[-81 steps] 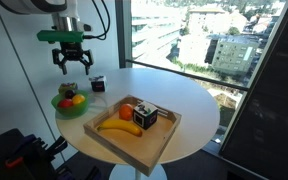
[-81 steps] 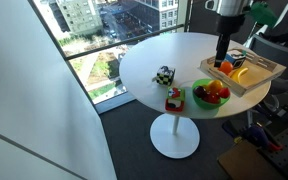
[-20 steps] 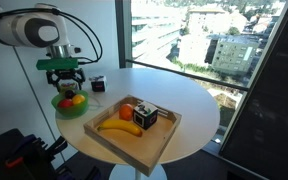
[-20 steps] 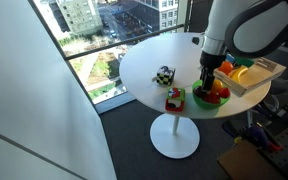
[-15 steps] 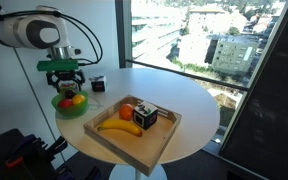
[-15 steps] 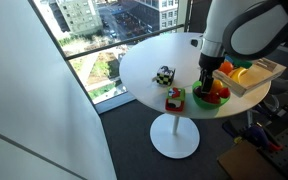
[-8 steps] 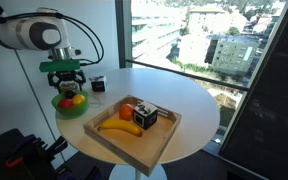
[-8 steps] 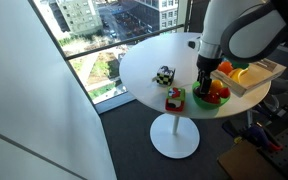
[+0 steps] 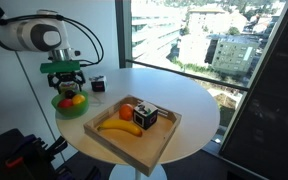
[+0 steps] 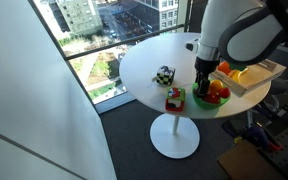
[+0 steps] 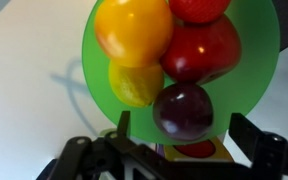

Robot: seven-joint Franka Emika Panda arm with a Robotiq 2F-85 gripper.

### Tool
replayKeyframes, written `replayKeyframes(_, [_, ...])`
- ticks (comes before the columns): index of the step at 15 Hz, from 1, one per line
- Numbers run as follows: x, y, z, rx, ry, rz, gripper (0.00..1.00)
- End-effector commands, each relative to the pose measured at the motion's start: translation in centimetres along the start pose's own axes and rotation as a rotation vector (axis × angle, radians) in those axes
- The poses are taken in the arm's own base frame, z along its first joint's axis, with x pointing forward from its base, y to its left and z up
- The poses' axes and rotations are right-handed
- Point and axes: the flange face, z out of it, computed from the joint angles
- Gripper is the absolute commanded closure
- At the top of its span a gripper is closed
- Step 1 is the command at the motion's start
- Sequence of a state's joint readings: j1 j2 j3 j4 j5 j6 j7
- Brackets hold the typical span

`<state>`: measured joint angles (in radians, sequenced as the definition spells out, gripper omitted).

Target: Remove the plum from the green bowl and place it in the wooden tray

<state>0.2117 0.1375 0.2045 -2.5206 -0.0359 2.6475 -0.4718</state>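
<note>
Plum [image 11: 188, 110] near-round, axis unclear, btwn spread hand [image 11: 180, 124]

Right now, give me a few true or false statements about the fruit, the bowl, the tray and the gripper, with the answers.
1. The plum lies in the green bowl. True.
2. The gripper is shut on the plum. False: it is open, with a finger on either side of the plum.
3. A banana lies in the wooden tray. True.
4. The green bowl sits inside the tray. False: it stands on the table beside the tray.
</note>
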Motion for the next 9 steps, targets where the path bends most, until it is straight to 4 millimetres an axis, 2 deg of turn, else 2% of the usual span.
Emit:
replayKeyframes(1, [0.27, 0.48, -0.29, -0.022, 0.007, -0.002, 0.0])
replayKeyframes(9, [-0.33, 1.31, -0.07, -0.024, 0.003, 0.015, 0.0])
